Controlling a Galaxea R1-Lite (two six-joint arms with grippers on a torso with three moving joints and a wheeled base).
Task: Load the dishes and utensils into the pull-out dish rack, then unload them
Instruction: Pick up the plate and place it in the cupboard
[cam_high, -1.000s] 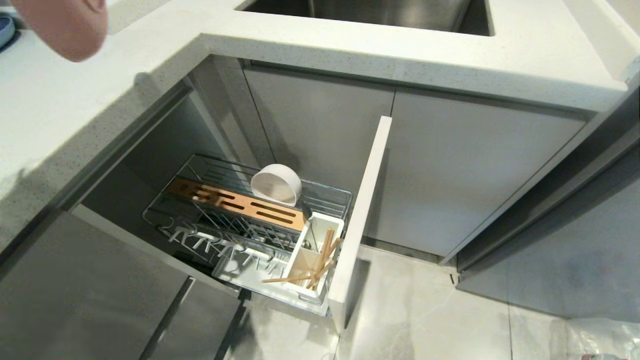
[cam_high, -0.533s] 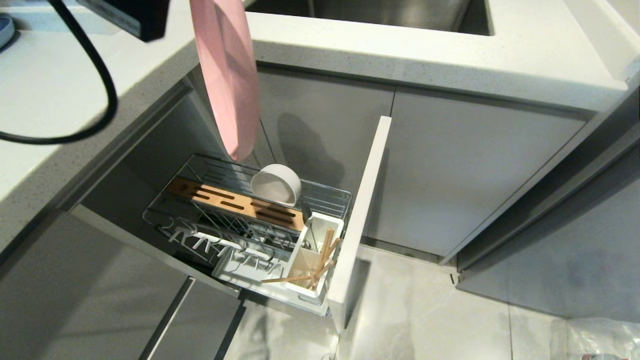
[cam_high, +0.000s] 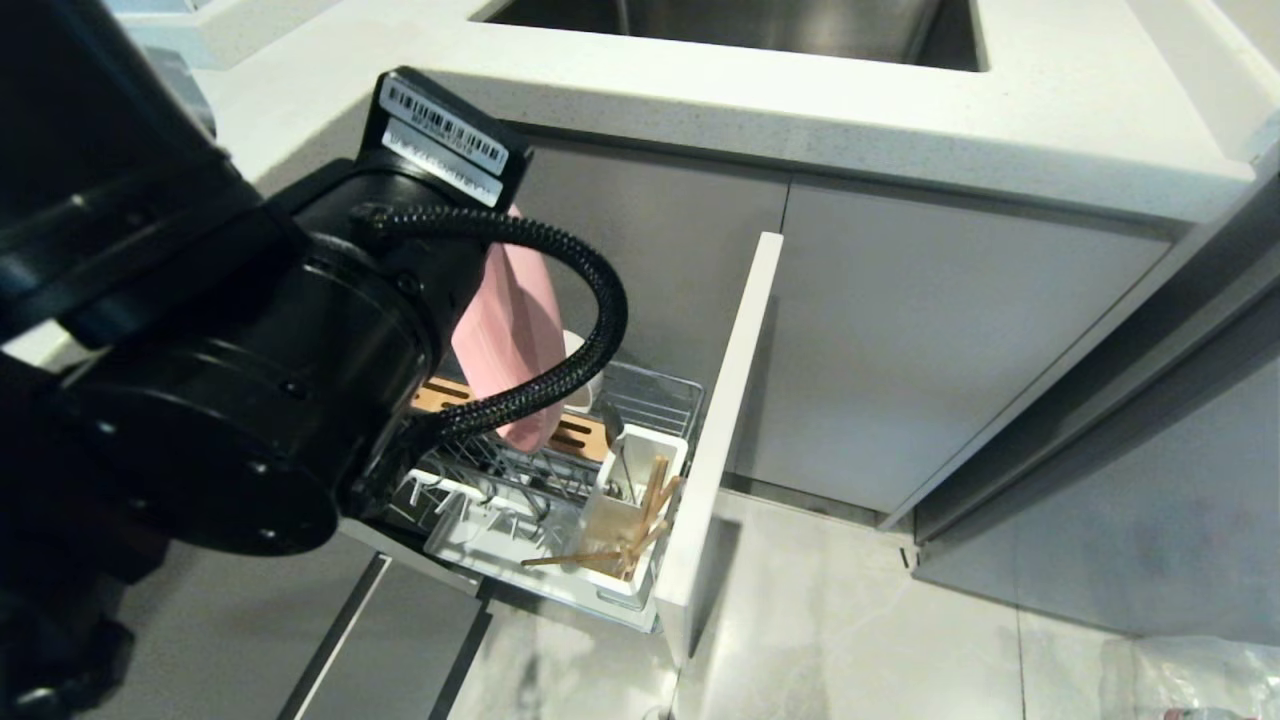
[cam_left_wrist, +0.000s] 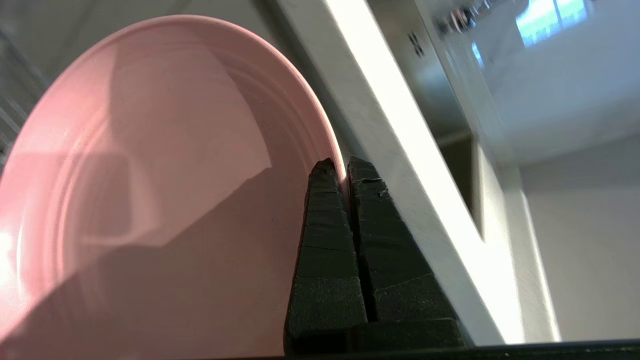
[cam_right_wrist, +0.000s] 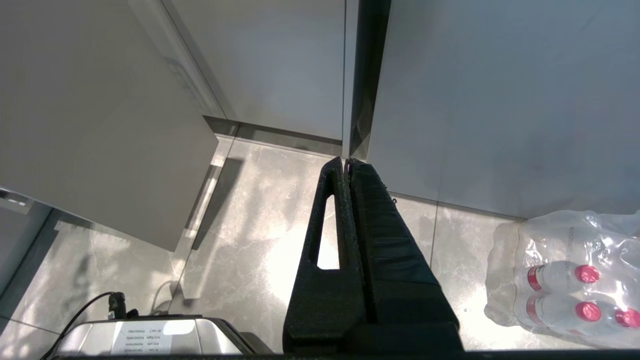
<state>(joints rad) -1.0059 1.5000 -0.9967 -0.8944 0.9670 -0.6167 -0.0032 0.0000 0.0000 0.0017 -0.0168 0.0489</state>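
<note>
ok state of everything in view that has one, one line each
left gripper: shut on the pink plate's rim
pink plate: held on edge above the rack
pull-out dish rack: pulled out
chopsticks: standing tilted in the utensil cup
right gripper: shut, holding nothing, over the floor

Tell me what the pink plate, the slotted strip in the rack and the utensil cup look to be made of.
Pink plate: smooth, soft sheen, moulded rings; plastic or glazed ceramic, can't tell which.
Slotted strip: warm tan, matte, cut slots; looks like bamboo or wood.
Utensil cup: opaque white, thin walls; likely plastic.
</note>
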